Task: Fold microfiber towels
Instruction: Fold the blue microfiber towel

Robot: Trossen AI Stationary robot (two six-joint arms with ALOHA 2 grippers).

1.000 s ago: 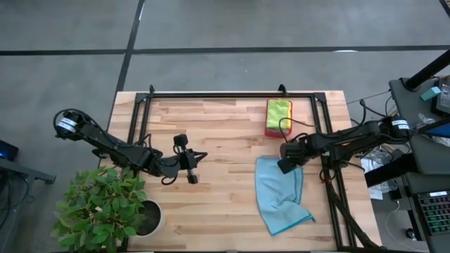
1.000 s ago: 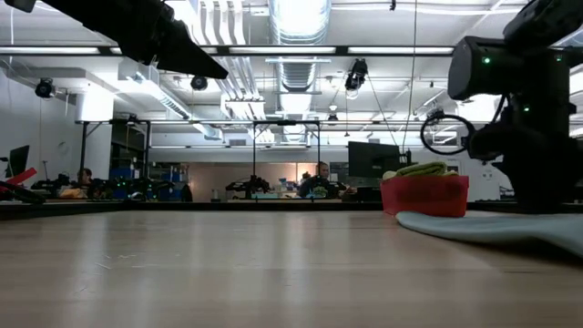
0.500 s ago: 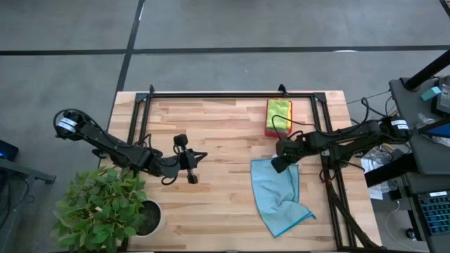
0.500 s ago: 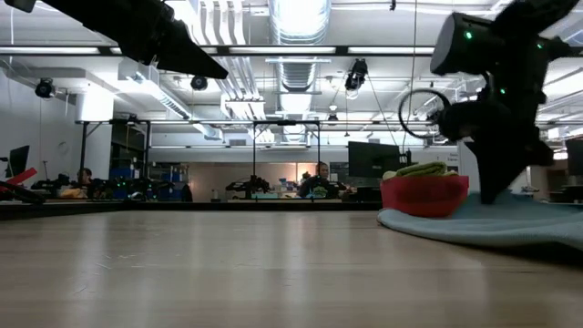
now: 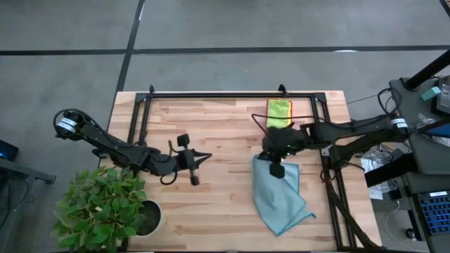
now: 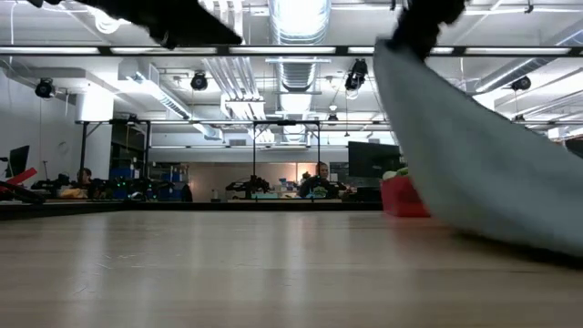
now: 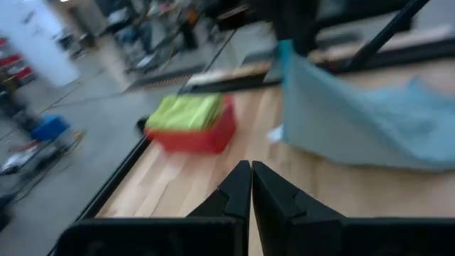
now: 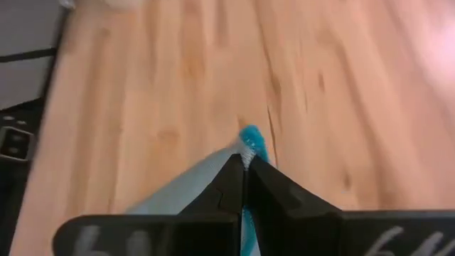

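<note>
Right gripper (image 5: 271,156) is clamped on one corner of the light blue towel (image 5: 280,199), corner lifted off the wood table (image 5: 225,133); the wrist view shows the blue edge pinched between its closed fingers (image 8: 229,186). Rest of the towel drapes down and lies on the table's right side, toward the near edge. Just behind the gripper sits the red tray (image 5: 278,124) holding a folded lime green towel (image 5: 279,111). Left gripper (image 5: 195,160) is closed on nothing, hovering over the table's left-centre, well apart from the towel. A potted plant (image 5: 105,209) stands at the near left corner.
</note>
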